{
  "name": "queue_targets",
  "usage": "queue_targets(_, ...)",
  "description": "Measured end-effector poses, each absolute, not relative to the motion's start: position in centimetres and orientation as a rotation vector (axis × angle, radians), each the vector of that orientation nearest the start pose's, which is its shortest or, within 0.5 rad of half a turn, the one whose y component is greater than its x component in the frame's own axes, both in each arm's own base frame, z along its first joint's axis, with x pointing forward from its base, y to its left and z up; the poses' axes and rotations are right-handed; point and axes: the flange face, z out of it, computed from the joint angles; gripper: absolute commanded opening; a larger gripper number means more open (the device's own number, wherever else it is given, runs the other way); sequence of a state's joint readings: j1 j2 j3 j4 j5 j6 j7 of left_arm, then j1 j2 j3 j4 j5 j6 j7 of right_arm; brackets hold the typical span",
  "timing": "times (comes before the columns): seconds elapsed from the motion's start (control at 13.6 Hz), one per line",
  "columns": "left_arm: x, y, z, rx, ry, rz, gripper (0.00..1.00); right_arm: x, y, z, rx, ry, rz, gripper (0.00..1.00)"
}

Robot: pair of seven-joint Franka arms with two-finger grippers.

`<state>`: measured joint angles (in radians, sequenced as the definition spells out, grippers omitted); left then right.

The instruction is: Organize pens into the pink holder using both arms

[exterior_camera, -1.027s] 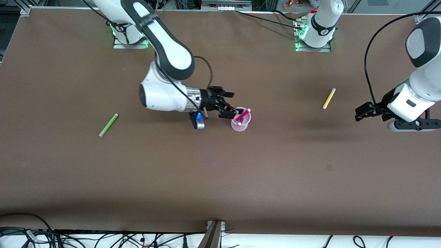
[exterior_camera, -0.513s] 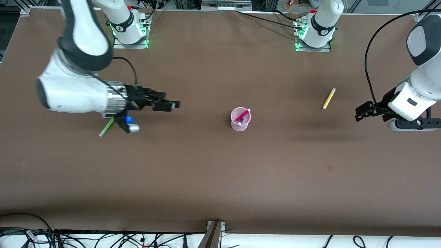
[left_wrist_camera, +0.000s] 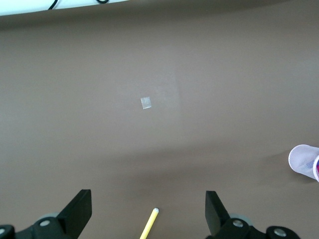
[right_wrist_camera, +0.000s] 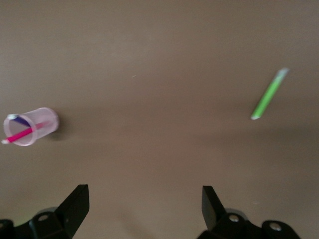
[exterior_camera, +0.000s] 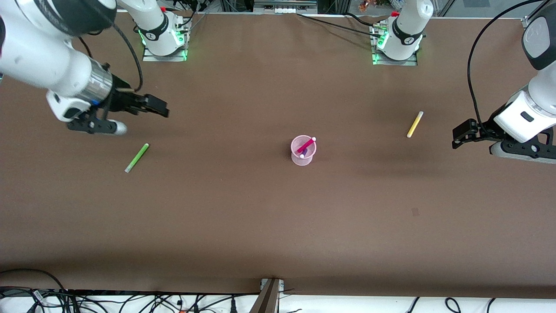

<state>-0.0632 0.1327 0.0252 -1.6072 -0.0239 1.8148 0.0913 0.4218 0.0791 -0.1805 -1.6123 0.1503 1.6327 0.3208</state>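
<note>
The pink holder (exterior_camera: 303,153) stands upright mid-table with a magenta pen (exterior_camera: 307,144) and a purple pen (exterior_camera: 304,152) leaning inside. It also shows in the right wrist view as the holder (right_wrist_camera: 32,126). A green pen (exterior_camera: 137,158) lies flat toward the right arm's end, and my right gripper (exterior_camera: 158,108) hangs open and empty over the table beside it. A yellow pen (exterior_camera: 415,124) lies toward the left arm's end. My left gripper (exterior_camera: 458,135) hangs open and empty near it, with the yellow pen's tip (left_wrist_camera: 149,226) showing between its fingers.
Both arm bases (exterior_camera: 161,39) stand along the table edge farthest from the front camera. Cables run along the nearest edge. A small pale mark (left_wrist_camera: 146,102) sits on the brown table top (exterior_camera: 278,217).
My right arm has swung away from the holder to its own end of the table, leaving the magenta pen in the holder. The left arm has shifted only slightly.
</note>
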Motion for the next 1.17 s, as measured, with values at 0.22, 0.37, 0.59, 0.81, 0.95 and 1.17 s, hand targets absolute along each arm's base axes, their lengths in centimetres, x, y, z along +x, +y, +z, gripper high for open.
queue_targets(0.22,60.7,-2.9,56.3,-3.153,0.206,-0.073,1.00,55.7,11.6,58.7,-3.099,0.062,0.049,1.00)
queue_targets(0.37,60.5,-2.9,57.6,-3.154,0.207,-0.071,1.00,56.1,8.7,59.0,-3.099,0.004,0.040,1.00)
queue_targets(0.59,60.5,-2.8,58.4,-3.156,0.164,-0.086,1.00,56.0,7.8,59.5,-3.099,-0.045,0.054,1.00)
queue_targets(0.81,60.5,-2.8,58.4,-3.158,0.138,-0.087,1.00,56.0,8.3,59.5,-3.099,-0.084,0.056,1.00)
queue_targets(0.95,60.5,-3.2,58.4,-3.158,0.147,-0.086,1.00,56.0,8.1,59.6,-3.109,-0.084,0.049,1.00)
queue_targets(1.17,60.4,-3.9,58.4,-3.158,0.165,-0.085,1.00,56.2,6.9,59.8,-3.114,-0.065,0.041,1.00)
